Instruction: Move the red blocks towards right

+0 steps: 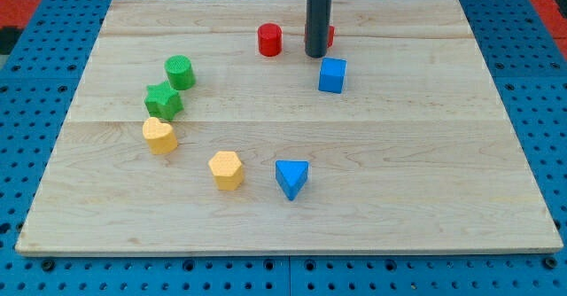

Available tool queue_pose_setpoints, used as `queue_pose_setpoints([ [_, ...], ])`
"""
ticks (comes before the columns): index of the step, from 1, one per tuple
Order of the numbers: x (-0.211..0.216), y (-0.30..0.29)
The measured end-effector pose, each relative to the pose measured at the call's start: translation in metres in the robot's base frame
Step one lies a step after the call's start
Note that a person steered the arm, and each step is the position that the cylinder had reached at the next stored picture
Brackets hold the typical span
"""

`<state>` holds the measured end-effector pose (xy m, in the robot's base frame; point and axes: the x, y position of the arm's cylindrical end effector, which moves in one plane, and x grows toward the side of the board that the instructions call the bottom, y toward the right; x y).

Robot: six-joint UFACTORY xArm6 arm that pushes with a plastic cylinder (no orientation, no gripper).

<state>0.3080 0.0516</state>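
You have two red blocks near the view's top of the pale wooden worktop [425, 172]. The red cylinder block [269, 40] stands in the open, just to the view's left of the straight dark rod [319, 12]. The second red block [329, 36] is mostly hidden behind that rod, only a sliver showing at the rod's right edge, so you cannot make out its shape. My tip [316, 55] sits on the board at the near side of the hidden red block, right against it as far as the view tells. The arm carries no jaws, only the rod, so nothing is held.

Just below and to the right of the tip you see a blue cube block [331, 75], near it but apart. Further down, near the board's middle, lies a blue triangular block [291, 177], with a yellow hexagonal block [226, 169] to its left. Along the view's left, a green cylinder block [180, 71], a green star-shaped block [164, 100] and a yellow heart-shaped block [159, 135] run downward close together. The worktop rests on a blue perforated base [53, 21].
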Motion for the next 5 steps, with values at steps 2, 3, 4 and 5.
queue_pose_setpoints([
  [2,0.013,-0.051],
  [3,0.011,-0.107],
  [4,-0.015,-0.108],
  [5,-0.042,-0.096],
])
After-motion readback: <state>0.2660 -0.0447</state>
